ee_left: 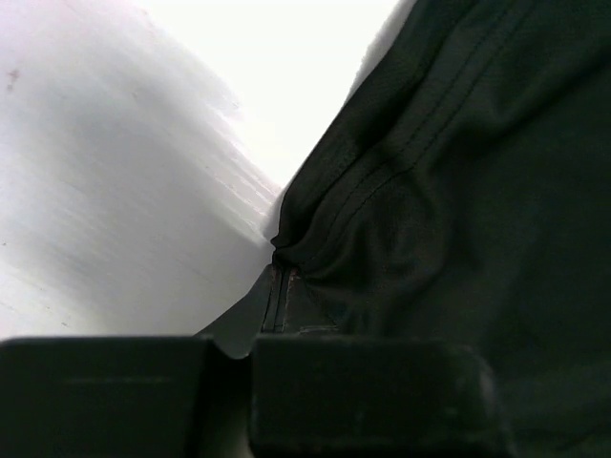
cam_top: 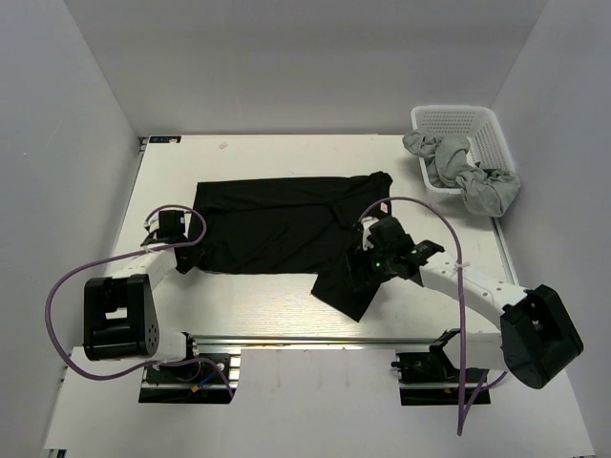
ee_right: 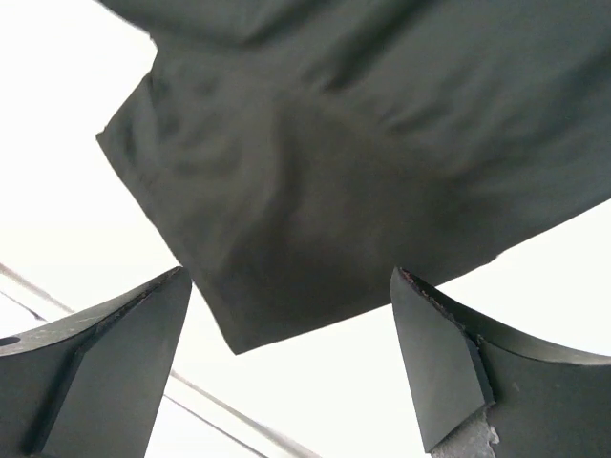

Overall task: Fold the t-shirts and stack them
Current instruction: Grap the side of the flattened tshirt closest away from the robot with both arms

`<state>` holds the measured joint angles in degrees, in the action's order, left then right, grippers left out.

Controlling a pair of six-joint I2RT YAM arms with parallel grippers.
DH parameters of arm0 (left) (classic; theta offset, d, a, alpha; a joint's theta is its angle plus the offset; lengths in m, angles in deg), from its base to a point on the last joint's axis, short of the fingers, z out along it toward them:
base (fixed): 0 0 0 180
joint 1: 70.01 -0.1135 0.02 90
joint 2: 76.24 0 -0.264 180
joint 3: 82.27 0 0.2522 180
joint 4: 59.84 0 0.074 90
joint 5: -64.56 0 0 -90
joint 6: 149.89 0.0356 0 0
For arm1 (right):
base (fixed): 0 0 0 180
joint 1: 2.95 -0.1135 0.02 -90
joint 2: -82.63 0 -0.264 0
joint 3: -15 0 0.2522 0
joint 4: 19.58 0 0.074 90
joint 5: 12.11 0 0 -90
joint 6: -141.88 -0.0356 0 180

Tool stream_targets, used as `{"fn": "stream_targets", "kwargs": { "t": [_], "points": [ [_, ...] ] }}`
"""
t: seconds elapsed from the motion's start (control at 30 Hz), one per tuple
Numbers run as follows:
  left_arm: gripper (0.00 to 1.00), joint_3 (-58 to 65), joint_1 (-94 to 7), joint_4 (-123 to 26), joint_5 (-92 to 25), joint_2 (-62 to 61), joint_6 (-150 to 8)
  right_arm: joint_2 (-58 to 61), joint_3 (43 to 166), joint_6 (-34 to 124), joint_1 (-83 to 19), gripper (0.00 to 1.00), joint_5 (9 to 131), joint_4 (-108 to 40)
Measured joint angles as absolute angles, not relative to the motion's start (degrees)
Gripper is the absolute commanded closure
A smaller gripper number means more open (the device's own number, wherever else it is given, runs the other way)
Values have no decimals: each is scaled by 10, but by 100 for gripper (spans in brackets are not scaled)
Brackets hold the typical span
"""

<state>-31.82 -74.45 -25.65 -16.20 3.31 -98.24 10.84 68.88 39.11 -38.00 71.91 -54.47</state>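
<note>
The black t-shirt (cam_top: 272,229) lies spread across the middle of the table (cam_top: 286,315), one sleeve trailing toward the lower centre. The left gripper (ee_left: 229,348) is pinched tight on the shirt's hem at its lower left corner. The right gripper (ee_right: 288,286) hangs over the trailing sleeve with its jaws wide apart, gripping nothing. Grey t-shirts (cam_top: 463,176) spill from the white lattice basket (cam_top: 456,116) at upper right.

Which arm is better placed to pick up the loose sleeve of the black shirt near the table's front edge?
Right. The right gripper is open just above that sleeve, while the left gripper is shut on the black shirt at its opposite edge, away from the sleeve.
</note>
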Motion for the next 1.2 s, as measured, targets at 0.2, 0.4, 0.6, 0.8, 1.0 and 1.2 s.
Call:
{"fn": "stream_targets", "kwargs": {
  "t": [0.2, 0.4, 0.6, 0.8, 1.0, 1.2],
  "points": [
    [100, -330, -745, -262, -160, 15, -975, 97, 677, 360, -465, 10, 742, -571],
    [100, -331, -745, -244, -138, 0, -973, 70, 674, 324, -536, 12, 775, -595],
    [100, -331, -745, -234, -131, 0, -973, 68, 664, 283, -571, 22, 800, -595],
    [100, -331, -745, -234, -129, 0, -969, 69, 655, 254, -579, 51, 827, -584],
    [100, -331, -745, -231, -130, -10, -968, 69, 650, 220, -586, 87, 863, -585],
    [100, -330, -745, -228, -135, -20, -962, 80, 646, 209, -586, 100, 874, -589]
  ]
}}
